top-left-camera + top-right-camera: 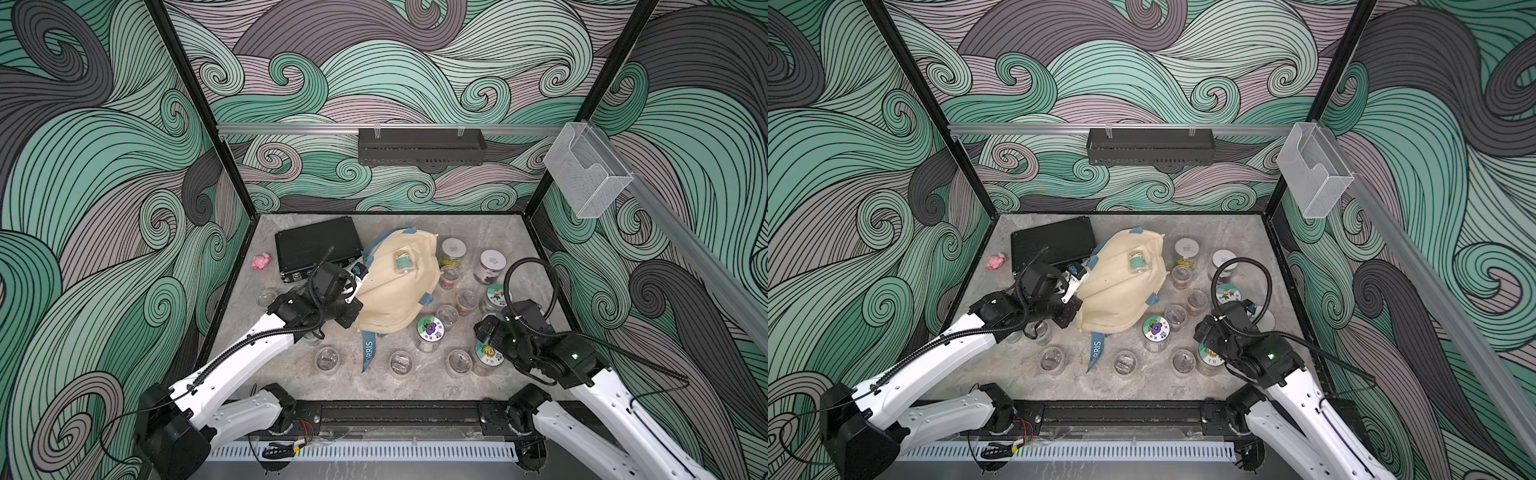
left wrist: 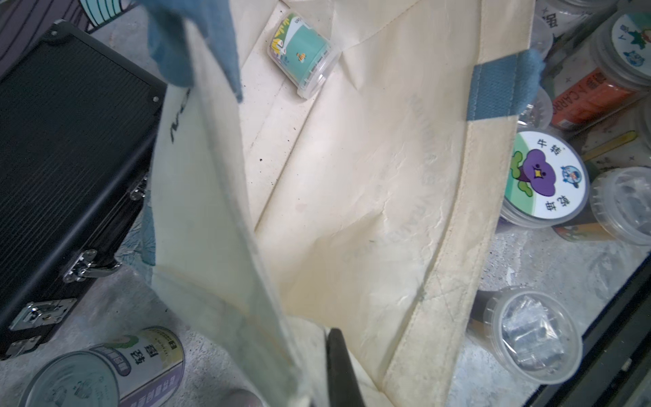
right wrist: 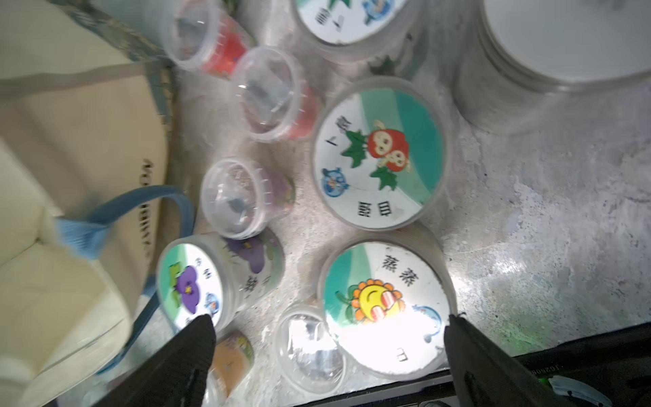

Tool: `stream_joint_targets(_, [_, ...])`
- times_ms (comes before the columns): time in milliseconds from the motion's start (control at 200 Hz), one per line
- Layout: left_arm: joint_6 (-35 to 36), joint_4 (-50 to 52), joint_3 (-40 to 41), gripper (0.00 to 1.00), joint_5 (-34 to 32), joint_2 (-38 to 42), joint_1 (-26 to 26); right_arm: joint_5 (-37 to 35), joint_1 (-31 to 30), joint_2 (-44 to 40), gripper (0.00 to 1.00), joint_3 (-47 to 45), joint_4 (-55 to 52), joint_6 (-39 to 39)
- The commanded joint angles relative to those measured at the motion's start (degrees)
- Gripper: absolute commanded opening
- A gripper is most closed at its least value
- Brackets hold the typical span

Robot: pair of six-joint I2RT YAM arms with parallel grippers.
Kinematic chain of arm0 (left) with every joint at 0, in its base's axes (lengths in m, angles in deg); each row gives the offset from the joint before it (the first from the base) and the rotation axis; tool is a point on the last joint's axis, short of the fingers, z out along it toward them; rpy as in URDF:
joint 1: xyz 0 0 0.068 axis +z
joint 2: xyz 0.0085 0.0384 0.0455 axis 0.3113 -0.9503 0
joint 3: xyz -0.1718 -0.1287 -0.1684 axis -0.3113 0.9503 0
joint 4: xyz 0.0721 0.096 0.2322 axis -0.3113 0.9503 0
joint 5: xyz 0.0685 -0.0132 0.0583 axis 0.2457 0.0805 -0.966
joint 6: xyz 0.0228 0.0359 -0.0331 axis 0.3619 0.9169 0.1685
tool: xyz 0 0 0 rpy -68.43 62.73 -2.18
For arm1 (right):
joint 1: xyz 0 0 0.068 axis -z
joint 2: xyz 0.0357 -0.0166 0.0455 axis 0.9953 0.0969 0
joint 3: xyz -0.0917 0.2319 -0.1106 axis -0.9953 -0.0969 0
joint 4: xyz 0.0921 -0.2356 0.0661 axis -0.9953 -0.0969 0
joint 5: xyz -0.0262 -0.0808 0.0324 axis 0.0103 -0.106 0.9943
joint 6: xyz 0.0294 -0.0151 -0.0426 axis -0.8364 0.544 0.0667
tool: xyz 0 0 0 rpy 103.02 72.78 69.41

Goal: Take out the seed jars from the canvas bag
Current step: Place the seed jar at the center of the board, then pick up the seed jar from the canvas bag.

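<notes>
The cream canvas bag (image 1: 399, 291) lies mid-table with its mouth held up. My left gripper (image 1: 356, 277) is shut on the bag's near edge; in the left wrist view, canvas (image 2: 370, 183) is pressed against the one black finger (image 2: 340, 366) that shows. One small seed jar with a teal label (image 2: 303, 60) lies on its side inside the bag (image 1: 1121, 291). Several seed jars stand on the table right of and in front of the bag, among them a purple-flower lid (image 1: 430, 328). My right gripper (image 3: 327, 331) hangs open above the sunflower-lid jar (image 3: 384, 310), holding nothing.
A flat black ribbed case (image 1: 318, 245) lies behind my left gripper, with a pink toy (image 1: 261, 262) to its left. A strawberry-lid jar (image 3: 380, 155) and small clear-lid jars (image 3: 232, 197) crowd the right side. More small jars (image 1: 328, 358) line the front.
</notes>
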Motion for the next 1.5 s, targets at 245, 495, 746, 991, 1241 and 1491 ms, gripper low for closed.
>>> stream_joint_targets(245, [-4.1,7.1,-4.4,0.0,0.5,-1.1,-0.8,10.2,-2.6,6.2,0.93,9.6,14.2,19.9])
stream_joint_targets(495, [-2.6,7.0,-5.2,0.0,-0.8,-3.1,-0.9,9.2,-14.1,19.7,0.83,15.7,31.2,27.6])
stream_joint_targets(746, [-0.5,5.2,-5.0,0.0,-3.3,-3.1,-0.9,8.3,-15.4,38.1,0.72,21.4,44.0,30.5])
stream_joint_targets(991, [-0.5,3.9,-7.2,0.0,-6.6,-3.5,-0.8,-0.9,-14.4,55.3,0.67,28.6,47.6,34.3])
stream_joint_targets(1241, [-0.5,2.8,-6.8,0.0,-6.2,-2.8,0.1,-5.8,-11.3,66.9,0.68,35.7,44.9,36.0])
stream_joint_targets(1491, [-0.9,0.9,-4.7,0.0,-4.6,-0.8,1.1,-6.7,-8.8,70.9,0.69,37.3,45.6,36.6])
